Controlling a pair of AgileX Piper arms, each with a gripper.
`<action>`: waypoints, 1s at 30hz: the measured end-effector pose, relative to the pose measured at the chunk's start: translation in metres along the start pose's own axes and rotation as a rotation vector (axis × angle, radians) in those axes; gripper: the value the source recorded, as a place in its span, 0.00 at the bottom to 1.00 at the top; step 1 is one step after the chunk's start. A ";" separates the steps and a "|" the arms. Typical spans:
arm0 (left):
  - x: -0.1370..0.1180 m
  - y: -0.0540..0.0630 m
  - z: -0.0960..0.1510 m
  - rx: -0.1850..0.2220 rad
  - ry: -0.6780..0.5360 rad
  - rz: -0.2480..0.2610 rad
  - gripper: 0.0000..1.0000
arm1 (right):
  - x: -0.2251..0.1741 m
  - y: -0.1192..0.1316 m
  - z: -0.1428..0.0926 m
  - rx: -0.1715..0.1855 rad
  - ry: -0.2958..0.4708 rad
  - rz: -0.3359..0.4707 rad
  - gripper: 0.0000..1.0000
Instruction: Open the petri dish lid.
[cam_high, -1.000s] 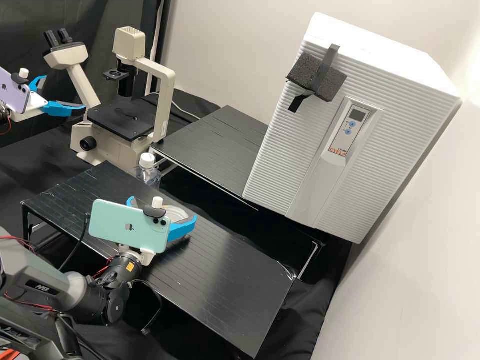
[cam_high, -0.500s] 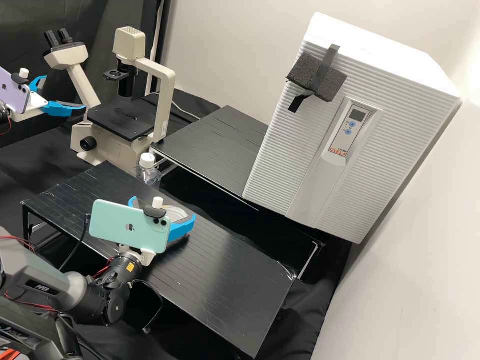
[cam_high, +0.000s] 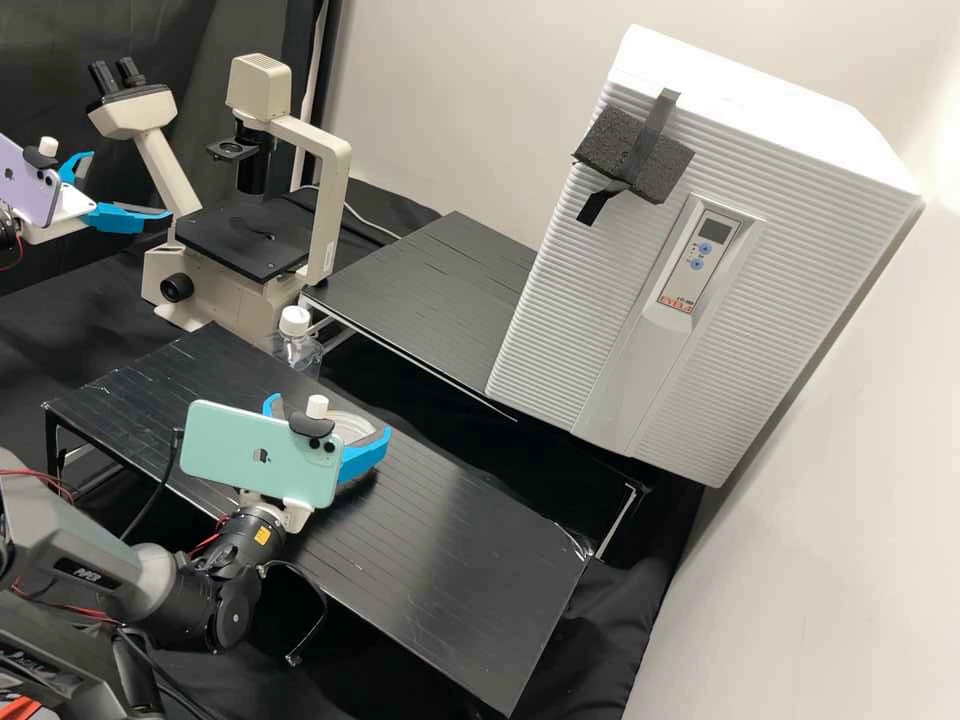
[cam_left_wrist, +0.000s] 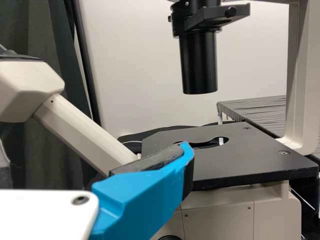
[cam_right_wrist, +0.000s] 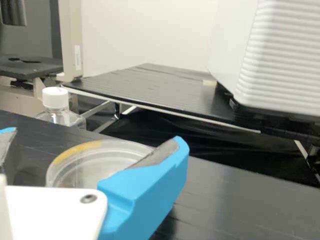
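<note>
A black surface (cam_high: 450, 560) runs slantwise from the left to the lower centre of the high view's frame, its top ruled with thin parallel lines and glossy toward the lower right. Pale scuffs mark its edges at the left. A clear round petri dish (cam_right_wrist: 87, 165) with a yellowish stretch along its rim rests on it, near the centre of the high view's frame and lower left in the right wrist view. Beyond, in the upper middle of the high view, a second black surface (cam_high: 430, 300) with a pale edge bears a large white ribbed cabinet (cam_high: 560, 290) at its right.
</note>
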 end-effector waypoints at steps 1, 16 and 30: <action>0.000 0.000 0.000 0.000 0.000 0.000 1.00 | 0.000 0.000 -0.001 -0.002 0.004 0.000 1.00; 0.000 0.000 0.000 0.000 0.000 0.000 1.00 | 0.001 -0.001 0.005 0.014 -0.024 -0.008 1.00; 0.000 0.000 0.000 0.000 0.000 0.000 1.00 | 0.007 -0.003 0.014 0.046 -0.032 0.006 0.00</action>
